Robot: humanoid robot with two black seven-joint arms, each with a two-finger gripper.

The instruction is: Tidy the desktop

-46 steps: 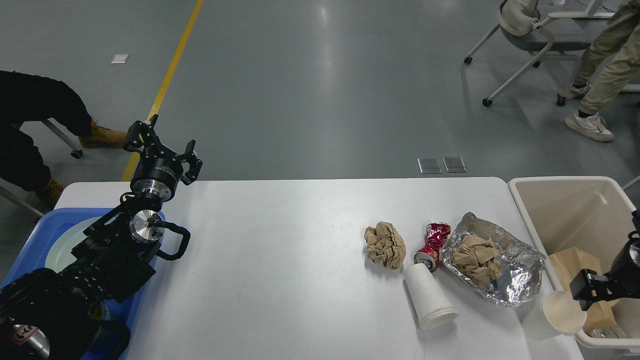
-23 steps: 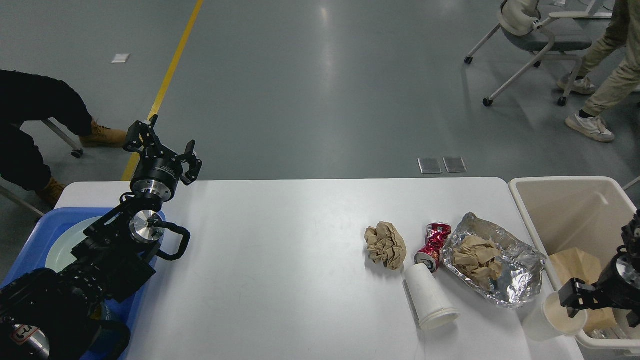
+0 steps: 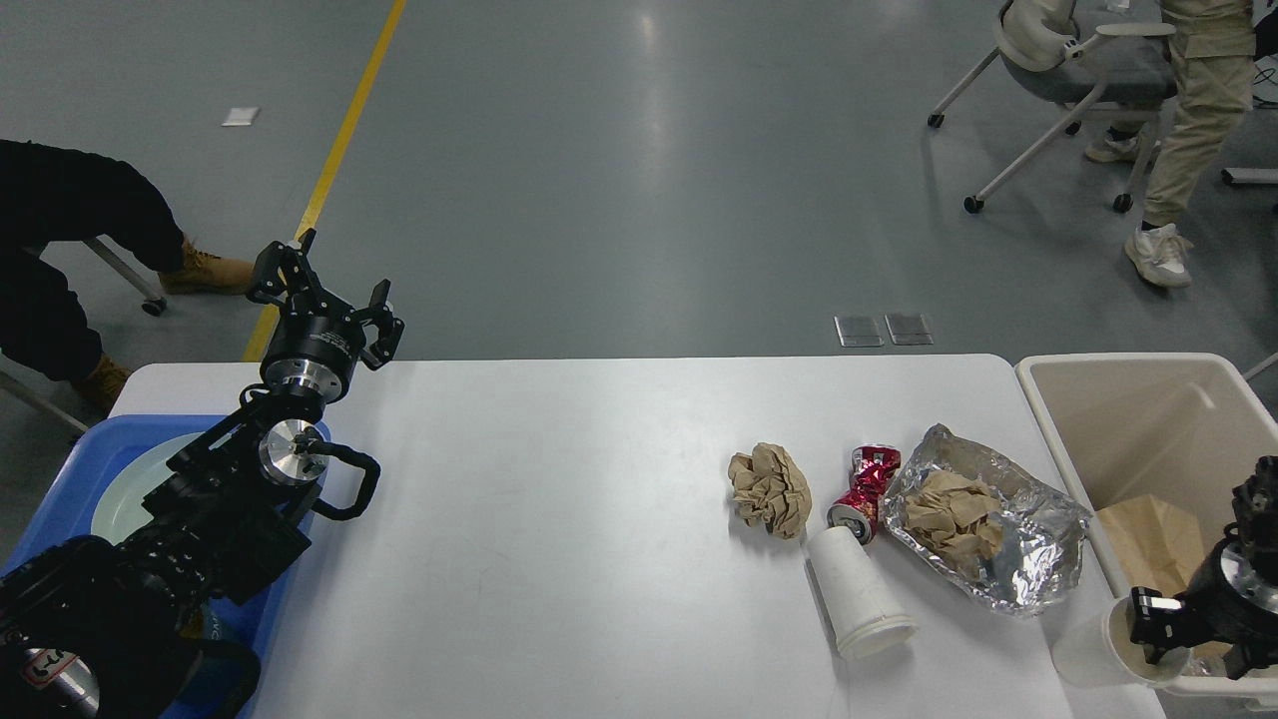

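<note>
Beige plastic bin (image 3: 1148, 399) stands just off the right edge of the large white rectangular desktop (image 3: 559, 559), which fills the lower half of the view; inside the bin, a crumpled brown paper bag (image 3: 1158, 544) against the near wall. Crinkled silver foil tray (image 3: 1038, 539) near the desktop's right edge holds a wad of brown paper (image 3: 949, 514). Blue plastic tray (image 3: 75, 469) at the left edge holds a pale round plate (image 3: 125, 494), mostly covered by the left arm. White paper cup (image 3: 854, 589) lies on its side, mouth toward the near edge, touching a crushed red drink can (image 3: 867, 486) that sits just beside the foil. A loose ball of brown paper (image 3: 769, 487) lies just left of the can. A second white paper cup (image 3: 1088, 654) sits tilted at the near right corner, against the bin rim. Right gripper (image 3: 1158, 624) is at this cup's mouth, one finger inside and the other hidden; whether it grips the wall, cannot tell. Right arm cut off by the frame edge. Left gripper (image 3: 324, 290) is raised over the far left corner, fingers spread apart, holding nothing. Floor is glossy grey with a yellow line (image 3: 339, 140); wheeled office chair (image 3: 1058, 60) and a person's legs in khaki trousers (image 3: 1188, 110) far right, seated person in black (image 3: 60, 250) far left, both cropped.
</note>
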